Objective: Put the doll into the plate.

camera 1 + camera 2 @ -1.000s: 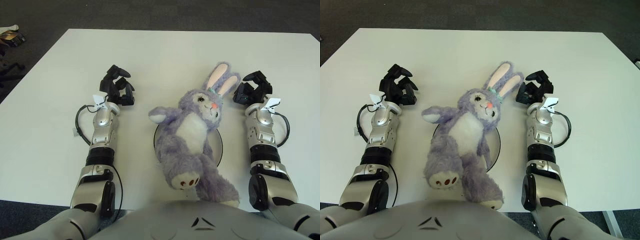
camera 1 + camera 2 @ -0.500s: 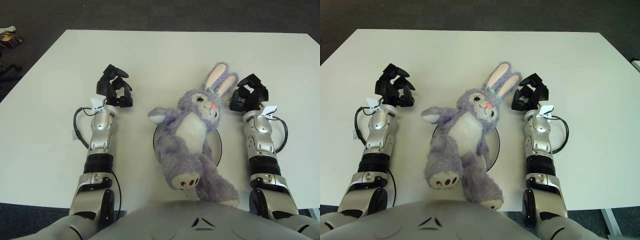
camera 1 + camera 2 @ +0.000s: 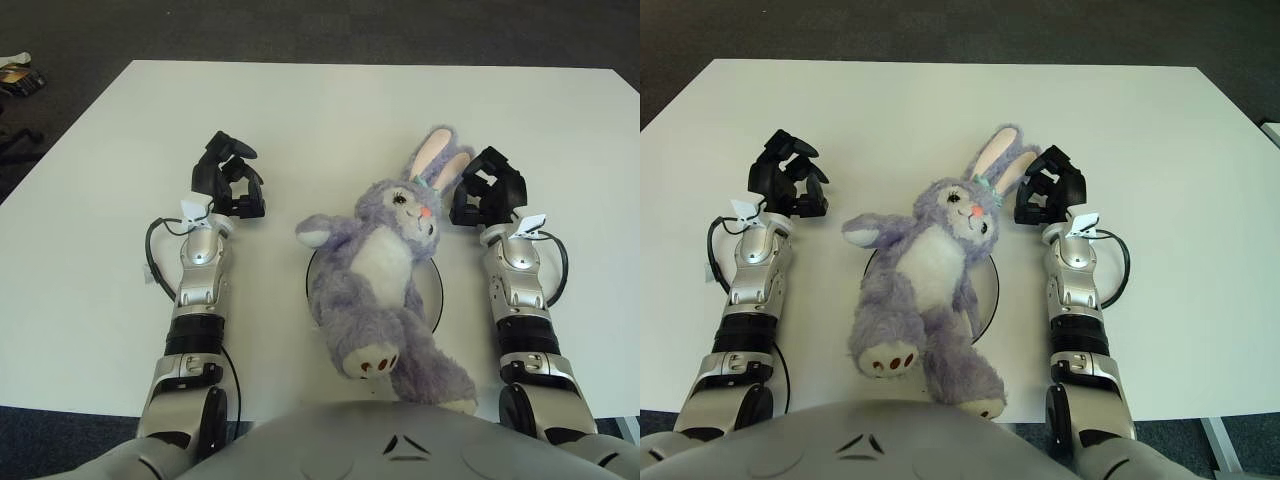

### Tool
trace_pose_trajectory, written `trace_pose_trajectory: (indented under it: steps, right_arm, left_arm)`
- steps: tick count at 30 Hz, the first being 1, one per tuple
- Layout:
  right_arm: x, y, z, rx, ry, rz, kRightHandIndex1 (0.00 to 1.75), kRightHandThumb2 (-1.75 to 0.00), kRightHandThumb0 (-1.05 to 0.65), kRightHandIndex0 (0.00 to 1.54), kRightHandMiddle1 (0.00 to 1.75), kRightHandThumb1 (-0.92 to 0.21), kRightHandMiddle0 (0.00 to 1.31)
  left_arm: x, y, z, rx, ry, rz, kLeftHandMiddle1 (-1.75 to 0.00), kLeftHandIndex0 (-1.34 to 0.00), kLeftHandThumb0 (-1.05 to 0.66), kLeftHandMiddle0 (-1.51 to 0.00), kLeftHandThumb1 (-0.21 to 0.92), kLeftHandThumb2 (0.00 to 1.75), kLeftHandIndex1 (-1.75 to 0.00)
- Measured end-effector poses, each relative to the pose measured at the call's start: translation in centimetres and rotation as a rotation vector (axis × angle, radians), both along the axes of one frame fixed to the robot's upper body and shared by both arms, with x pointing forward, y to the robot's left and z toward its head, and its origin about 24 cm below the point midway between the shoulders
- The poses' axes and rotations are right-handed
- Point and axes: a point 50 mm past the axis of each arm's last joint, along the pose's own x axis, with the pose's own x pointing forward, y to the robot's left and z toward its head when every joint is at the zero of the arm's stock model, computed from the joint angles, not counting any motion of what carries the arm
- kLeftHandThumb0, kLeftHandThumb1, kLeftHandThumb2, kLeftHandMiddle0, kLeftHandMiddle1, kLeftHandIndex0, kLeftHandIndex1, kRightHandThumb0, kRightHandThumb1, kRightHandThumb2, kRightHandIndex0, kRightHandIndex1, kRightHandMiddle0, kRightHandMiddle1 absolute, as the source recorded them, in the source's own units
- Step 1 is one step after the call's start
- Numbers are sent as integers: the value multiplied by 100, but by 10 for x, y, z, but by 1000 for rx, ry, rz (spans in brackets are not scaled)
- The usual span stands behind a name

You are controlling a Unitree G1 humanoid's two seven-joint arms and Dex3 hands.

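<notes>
The doll [image 3: 385, 270] lies over the plate [image 3: 433, 290] at frame centre, long axis running lower centre to upper right. The right hand [image 3: 488, 190], fingers curled and empty, sits just beside its ears; the left hand [image 3: 228, 178], likewise curled empty, stands farther off.

Plate [image 3: 436, 290] mostly hidden under doll [image 3: 385, 270]; only thin rim arcs showed left and right of torso. Doll's near feet partly covered by robot's chest [image 3: 390, 440] at near edge. Table's near corners cut by picture edges. Dark objects [image 3: 18, 75] on floor, far left, cut off, unidentifiable.
</notes>
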Motion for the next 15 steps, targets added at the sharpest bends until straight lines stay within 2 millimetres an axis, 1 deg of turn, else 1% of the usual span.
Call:
trace_pose_trajectory:
  steps: [3, 6, 15]
  right_arm:
    - [0, 0, 0, 1, 2, -2, 175, -128, -47, 129, 175, -35, 59]
    - [0, -1, -1, 7, 11, -8, 175, -127, -47, 129, 175, -35, 58]
    - [-3, -5, -2, 17, 32, -28, 175, -126, -46, 128, 175, -37, 57]
  left_arm:
    - [0, 0, 0, -1, 6, -1, -175, -58, -1, -79, 7, 161, -175]
    - [-1, 0, -1, -5, 15, -1, -175, -60, -1, -81, 4, 164, -174]
    - [0, -2, -2, -8, 27, -33, -175, -63, -1, -83, 1, 167, -173]
